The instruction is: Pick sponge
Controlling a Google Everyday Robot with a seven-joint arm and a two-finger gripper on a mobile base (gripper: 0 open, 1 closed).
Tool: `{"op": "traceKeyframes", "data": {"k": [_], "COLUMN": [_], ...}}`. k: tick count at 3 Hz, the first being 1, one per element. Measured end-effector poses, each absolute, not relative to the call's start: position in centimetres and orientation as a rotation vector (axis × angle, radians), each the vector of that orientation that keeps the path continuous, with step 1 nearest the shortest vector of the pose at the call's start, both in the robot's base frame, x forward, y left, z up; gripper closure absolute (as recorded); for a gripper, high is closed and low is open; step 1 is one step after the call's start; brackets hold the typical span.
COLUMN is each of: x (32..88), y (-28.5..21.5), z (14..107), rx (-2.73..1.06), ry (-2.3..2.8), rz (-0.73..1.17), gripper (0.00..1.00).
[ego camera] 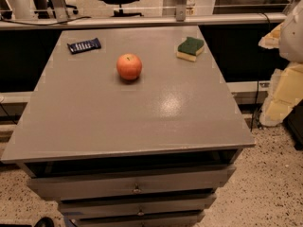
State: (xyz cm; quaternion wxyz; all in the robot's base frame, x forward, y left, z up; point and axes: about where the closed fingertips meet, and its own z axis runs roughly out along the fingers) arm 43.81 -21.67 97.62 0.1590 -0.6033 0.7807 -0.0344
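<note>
Now, starting far left on the grey counter [118,122]: a dark blue wrapped bar [84,45], lying flat near the far edge, no part of the job. Next, about mid-width, an orange-red apple [129,66], sitting stem up, well apart from everything else. Further right, near the far right corner: the sponge [191,48], green scouring face up over pale yellow foam, flat on the counter, set slightly askew to the edges, untouched. Beyond the counter's right edge, off the surface altogether: the gripper [280,74], pale yellow pads showing, partly cut off at the right, well apart from the sponge, with white arm housing [294,32] just above. State of the jaws: not possible to tell from this view. Judged as the approach step, with the grasp not yet begun. Next move likely to call for swinging left and toward the far side, stopping over the sponge, keeping clear of the apple, squaring the jaws to the sponge's sides, then lowering and closing on the foam without crushing it against the counter.
</note>
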Motion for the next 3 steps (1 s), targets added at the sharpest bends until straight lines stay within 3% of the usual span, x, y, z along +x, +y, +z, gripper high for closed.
{"op": "traceKeyframes", "data": {"k": [2, 3], "x": [45.3, 49.9], "y": [-21.7, -21.2], "z": [97.8, 96.2], "rx": [-1.643, -1.438], "ry": [2.208, 2.165], "rz": [-0.116, -0.011], "gripper": [0.0, 0.0]}}
